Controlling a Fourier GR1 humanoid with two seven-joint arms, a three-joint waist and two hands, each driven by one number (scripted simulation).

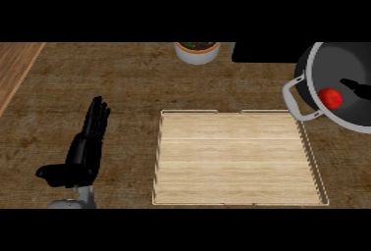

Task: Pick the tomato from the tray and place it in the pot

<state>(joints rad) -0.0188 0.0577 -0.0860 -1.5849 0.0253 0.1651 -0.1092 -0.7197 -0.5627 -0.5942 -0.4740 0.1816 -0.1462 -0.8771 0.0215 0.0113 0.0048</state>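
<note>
One tomato [331,98] inside pot [319,63], tray [232,157] bare: placement stage. Right hand [357,88] fingers indistinct; next, withdraw. Left hand [87,147] open, resting.

A brown, mottled worktop [109,78] fills the view — at its far edge, near the middle, stands a small white planter [196,53] with dark soil and a bit of greenery, a black block [264,51] sits just to its right, and a lighter wood-grained strip [16,68] runs along the far left.
</note>
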